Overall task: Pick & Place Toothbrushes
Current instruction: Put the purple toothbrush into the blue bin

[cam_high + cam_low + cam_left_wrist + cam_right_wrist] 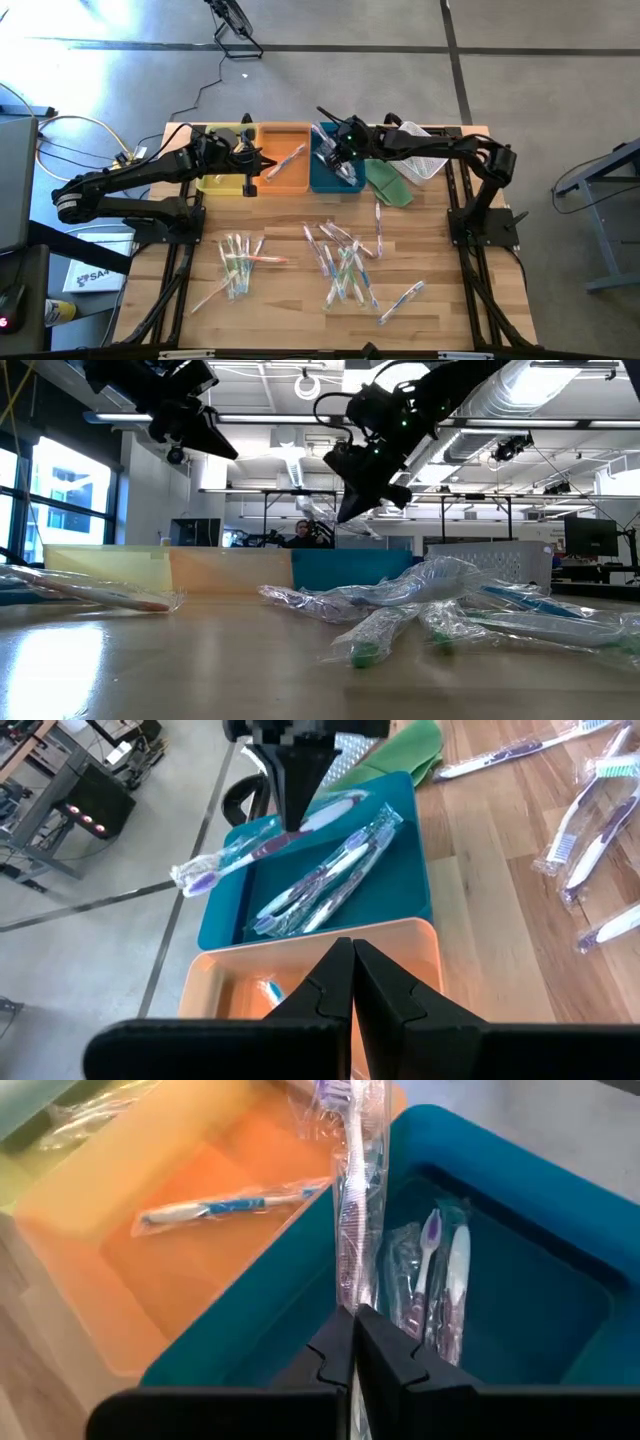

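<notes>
My right gripper hangs over the blue tray, shut on a wrapped toothbrush with a purple handle. Two more wrapped toothbrushes lie on the blue tray's floor. A blue-and-white one lies in the orange tray. My left gripper is shut on nothing and hovers over the orange and yellow trays. Loose toothbrushes lie on the wooden table in two clusters. My right gripper pinches the wrapped toothbrush between its two fingers on the handle, back from the bristle head. The fingers slant down from the table's right and lie across the brush. The brush hangs roughly level, clear above the blue tray's left wall.
A white mesh basket and a green cloth-like item lie at the far right, beside the blue tray. The three trays stand in a row along the far edge. Bare wood lies between the two clusters and along the near edge.
</notes>
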Controlling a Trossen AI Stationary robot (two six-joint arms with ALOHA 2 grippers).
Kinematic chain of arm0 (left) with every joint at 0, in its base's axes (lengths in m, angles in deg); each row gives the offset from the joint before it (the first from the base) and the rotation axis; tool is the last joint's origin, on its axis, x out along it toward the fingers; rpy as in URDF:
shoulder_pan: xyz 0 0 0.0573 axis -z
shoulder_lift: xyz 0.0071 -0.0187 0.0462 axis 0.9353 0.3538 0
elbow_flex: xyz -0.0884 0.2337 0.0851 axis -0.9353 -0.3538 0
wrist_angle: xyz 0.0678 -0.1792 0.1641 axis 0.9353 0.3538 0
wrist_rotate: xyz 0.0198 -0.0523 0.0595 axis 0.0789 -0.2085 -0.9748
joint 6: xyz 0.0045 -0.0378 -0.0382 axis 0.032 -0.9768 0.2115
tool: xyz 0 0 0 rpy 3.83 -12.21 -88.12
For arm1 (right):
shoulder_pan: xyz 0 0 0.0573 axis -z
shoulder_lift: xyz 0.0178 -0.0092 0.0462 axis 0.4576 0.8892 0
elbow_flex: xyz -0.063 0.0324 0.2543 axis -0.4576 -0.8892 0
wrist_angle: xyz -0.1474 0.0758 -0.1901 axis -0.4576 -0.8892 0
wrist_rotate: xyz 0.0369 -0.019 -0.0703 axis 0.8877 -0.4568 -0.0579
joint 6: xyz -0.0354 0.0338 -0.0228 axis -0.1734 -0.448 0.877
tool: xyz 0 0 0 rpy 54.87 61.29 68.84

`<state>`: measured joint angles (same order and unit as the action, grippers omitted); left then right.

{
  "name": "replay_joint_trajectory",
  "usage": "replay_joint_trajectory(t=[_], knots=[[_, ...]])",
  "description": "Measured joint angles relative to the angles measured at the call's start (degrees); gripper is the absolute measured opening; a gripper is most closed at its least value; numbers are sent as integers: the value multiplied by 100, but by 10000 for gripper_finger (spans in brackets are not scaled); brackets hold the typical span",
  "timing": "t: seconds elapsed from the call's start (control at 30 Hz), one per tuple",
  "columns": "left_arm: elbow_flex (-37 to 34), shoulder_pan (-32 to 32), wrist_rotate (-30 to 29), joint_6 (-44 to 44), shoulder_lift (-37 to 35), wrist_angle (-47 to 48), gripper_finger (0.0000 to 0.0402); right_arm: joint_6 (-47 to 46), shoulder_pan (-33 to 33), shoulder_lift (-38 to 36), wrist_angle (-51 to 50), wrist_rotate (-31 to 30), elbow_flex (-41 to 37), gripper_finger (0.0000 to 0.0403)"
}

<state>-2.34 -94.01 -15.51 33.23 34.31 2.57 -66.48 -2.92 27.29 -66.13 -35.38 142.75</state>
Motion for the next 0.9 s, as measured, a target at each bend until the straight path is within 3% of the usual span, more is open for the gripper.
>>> replay_joint_trajectory(t=[0.9], knots=[[0,1,1,0,0,5,6,-301,199,425,-299,405,2,3]])
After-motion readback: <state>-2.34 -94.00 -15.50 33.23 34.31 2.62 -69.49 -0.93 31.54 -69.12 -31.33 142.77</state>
